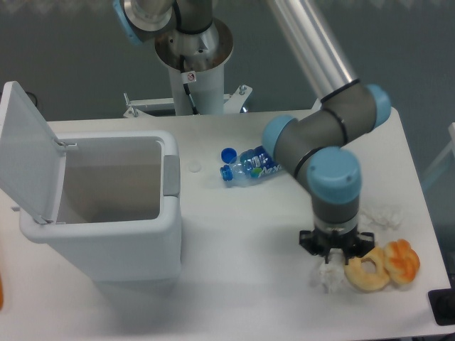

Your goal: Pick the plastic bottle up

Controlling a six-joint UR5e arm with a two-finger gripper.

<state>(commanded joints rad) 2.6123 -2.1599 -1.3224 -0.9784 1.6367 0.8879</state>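
Observation:
My gripper points straight down at the right front of the table, its fingers showing below the wrist. Right below it lies a small pale, clear-looking thing; I cannot tell what it is or whether the fingers touch it. No slim clear bottle with a dark green label band shows; it may be hidden under the gripper. The larger blue-labelled bottle lies on its side mid-table, behind the arm's elbow.
A white bin with its lid open stands at the left. A blue cap and a white cap lie near the bottle. A ring-shaped bread, an orange-tan bun and a crumpled wrapper lie right of the gripper.

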